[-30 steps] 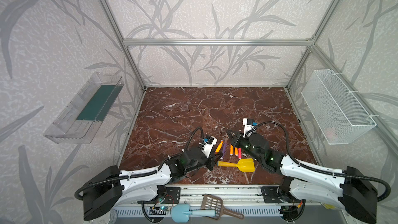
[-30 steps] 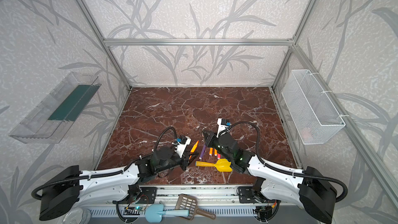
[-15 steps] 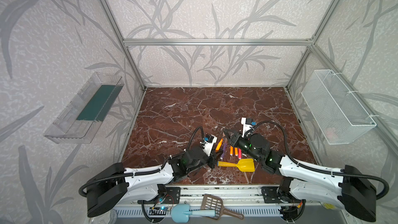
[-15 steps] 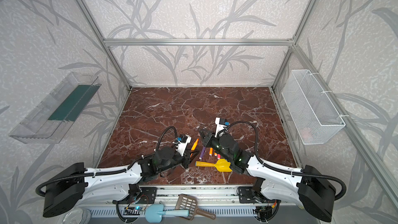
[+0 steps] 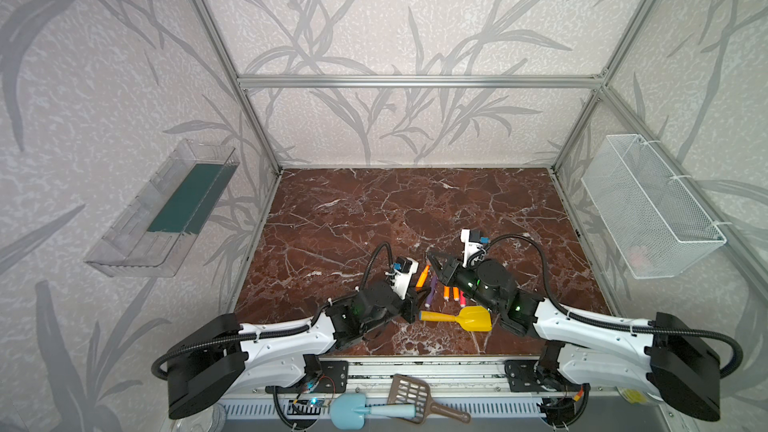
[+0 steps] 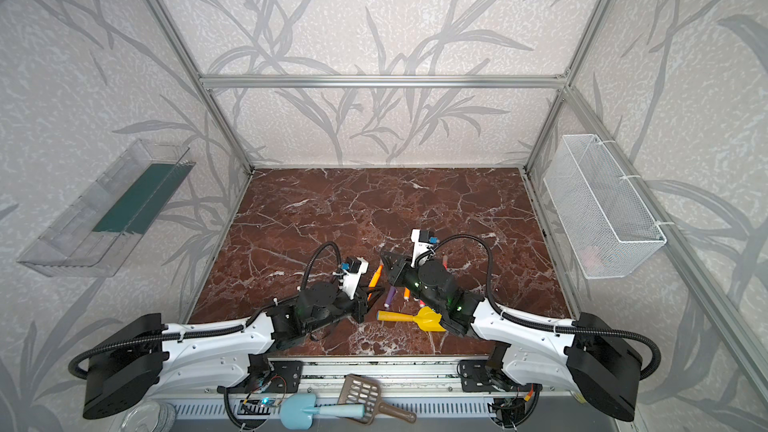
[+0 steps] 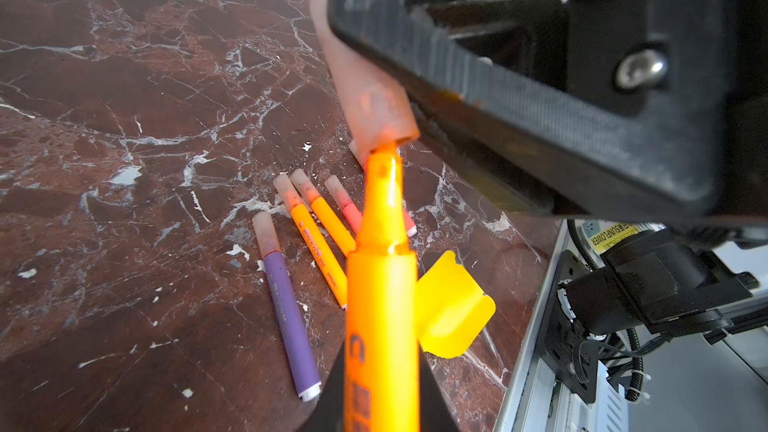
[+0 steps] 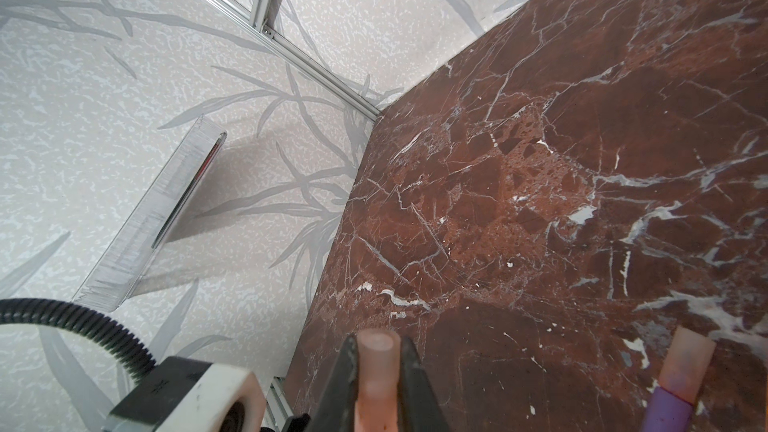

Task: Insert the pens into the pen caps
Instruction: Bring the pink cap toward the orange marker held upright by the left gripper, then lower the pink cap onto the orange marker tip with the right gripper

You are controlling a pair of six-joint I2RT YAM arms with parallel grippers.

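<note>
My left gripper [image 7: 382, 371] is shut on an orange pen [image 7: 382, 305] that points up and away from it. The pen's tip sits in the open mouth of a translucent pinkish pen cap [image 7: 365, 89]. My right gripper [image 8: 377, 342] is shut on that cap [image 8: 376, 367]. In both top views the held pen [image 5: 423, 275] [image 6: 375, 276] slants between the left gripper [image 5: 415, 297] and the right gripper [image 5: 432, 257]. A purple pen [image 7: 286, 309], two orange pens [image 7: 316, 238] and a red-pink pen [image 7: 349, 209] lie capped on the marble.
A yellow toy shovel [image 5: 461, 317] lies just in front of the capped pens. A white wire basket [image 5: 652, 209] hangs on the right wall and a clear tray [image 5: 166, 209] on the left wall. A blue scoop [image 5: 353, 411] and a brown slotted scoop [image 5: 415, 392] rest on the front rail.
The right gripper with the cap has moved left toward the orange pen's tip. The left gripper has nudged the pen slightly farther back. Both stayed shut.
</note>
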